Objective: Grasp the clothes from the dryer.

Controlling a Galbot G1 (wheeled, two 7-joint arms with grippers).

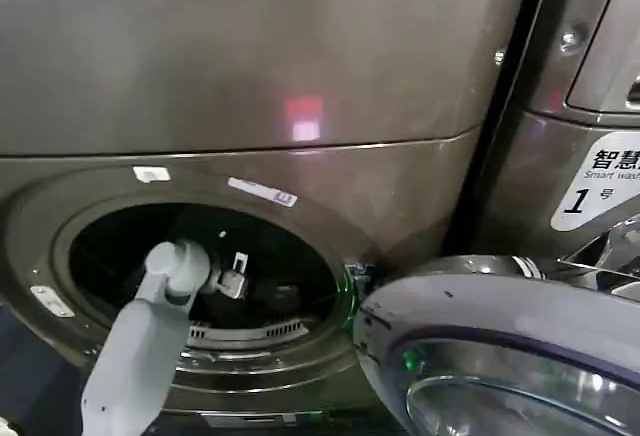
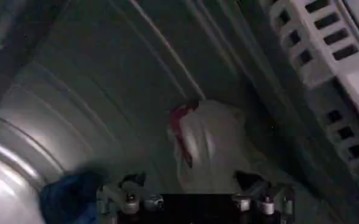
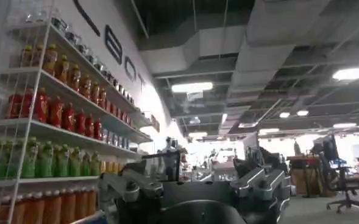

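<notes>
The dryer [image 1: 250, 156] stands with its round door [image 1: 520, 356] swung open to the right, and the left arm reaches through the opening into the dark drum. The left gripper [image 1: 232, 278] sits just inside the mouth of the drum. In the left wrist view its fingers [image 2: 130, 182] show near the edge of the picture, spread apart with nothing between them. Farther in, the clothes [image 2: 209, 146], a pale bundle with a red strip, lie against the ribbed drum wall [image 2: 75, 91]; a blue piece [image 2: 66, 195] lies nearer, off to one side. The reach is therefore under way, but the grasp itself is not yet made: the fingers must close on the bundle and draw it out. The right gripper [image 3: 197, 195] is held away, facing shelves of bottles [image 3: 51, 115]; it is open.
</notes>
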